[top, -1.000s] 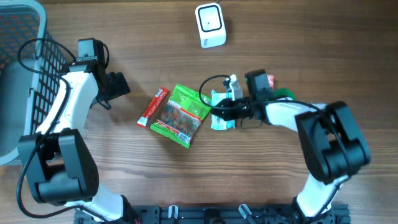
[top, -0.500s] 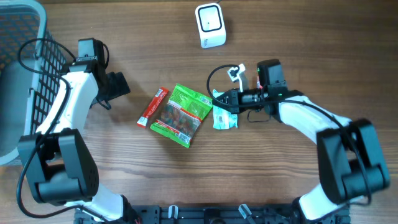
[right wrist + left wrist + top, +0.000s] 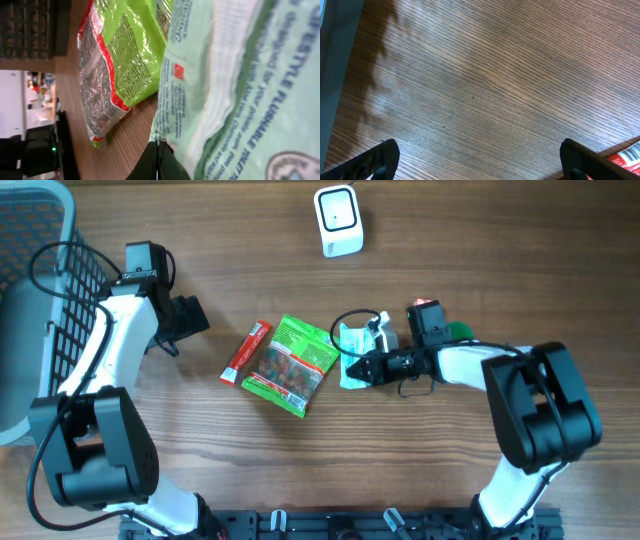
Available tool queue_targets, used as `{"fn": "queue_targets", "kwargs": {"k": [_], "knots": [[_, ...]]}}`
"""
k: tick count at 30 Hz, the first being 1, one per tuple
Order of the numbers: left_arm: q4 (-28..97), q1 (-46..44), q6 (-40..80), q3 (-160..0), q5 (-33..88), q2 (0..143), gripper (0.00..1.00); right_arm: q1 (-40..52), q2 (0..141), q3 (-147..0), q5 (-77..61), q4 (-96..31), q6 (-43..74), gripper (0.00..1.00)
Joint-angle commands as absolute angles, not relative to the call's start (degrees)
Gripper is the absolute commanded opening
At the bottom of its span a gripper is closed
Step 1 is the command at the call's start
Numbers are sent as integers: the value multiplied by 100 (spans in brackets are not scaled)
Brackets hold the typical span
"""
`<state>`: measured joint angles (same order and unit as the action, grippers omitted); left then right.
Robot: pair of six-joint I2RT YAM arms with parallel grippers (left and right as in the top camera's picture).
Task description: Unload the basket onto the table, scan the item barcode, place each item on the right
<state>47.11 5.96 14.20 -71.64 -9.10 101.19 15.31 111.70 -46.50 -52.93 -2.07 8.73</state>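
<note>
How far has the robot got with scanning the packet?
Done: the right fingers are shut on the edge of the pale green packet. In hand: they hold the packet beside the green snack bag, well apart from the white scanner. Left to do: carrying it over there and showing its barcode. The left fingers are open and hold nothing.

right end effector (image 3: 360,371) lower, pale green packet (image 3: 350,340) tilted up

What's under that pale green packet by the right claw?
Below the raised edge of the pale green packet, only bare wooden table shows; a shiny green bag lies beside it. The right claw pinches that edge. The packet hides anything under its far part.
</note>
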Motion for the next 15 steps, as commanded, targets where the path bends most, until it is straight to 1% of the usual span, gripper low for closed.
{"fn": "queue_targets", "kwargs": {"k": [1,3,6,10,15], "knots": [[4711,624,1372,-7244,-878,10025,100,1538,11620,-4580,-4613,-346,1201,4],[4711,624,1369,-7244,-878,10025,100,1540,11443,-4735,-4641,-666,1129,4],[4711,624,1369,-7244,-878,10025,100,1540,10853,-5120,-5070,-1334,648,4],[4711,624,1369,-7244,-878,10025,100,1540,10044,-5266,-5135,-1590,596,4],[4711,624,1369,-7244,-878,10025,100,1579,10075,-5035,-5074,-1741,174,4]]}}
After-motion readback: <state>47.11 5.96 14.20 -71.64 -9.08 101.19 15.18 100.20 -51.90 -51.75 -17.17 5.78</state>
